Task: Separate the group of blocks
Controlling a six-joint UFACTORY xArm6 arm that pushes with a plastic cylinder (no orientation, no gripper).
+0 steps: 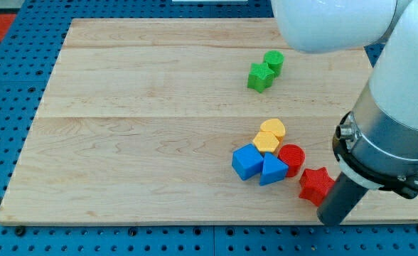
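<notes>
A tight group sits at the view's lower right: a yellow rounded block (273,129), a yellow hexagon (266,142), a blue cube (247,161), a blue triangular block (273,169) and a red cylinder (291,158). A red star (314,185) lies just to the lower right of the red cylinder. My tip (330,219) is at the board's bottom edge, just to the lower right of the red star and close against it. A green star (260,77) and a green cylinder (274,62) touch each other near the view's top.
The wooden board (138,142) lies on a blue perforated table (10,92). The arm's large white and grey body (394,135) covers the board's right edge and upper right corner.
</notes>
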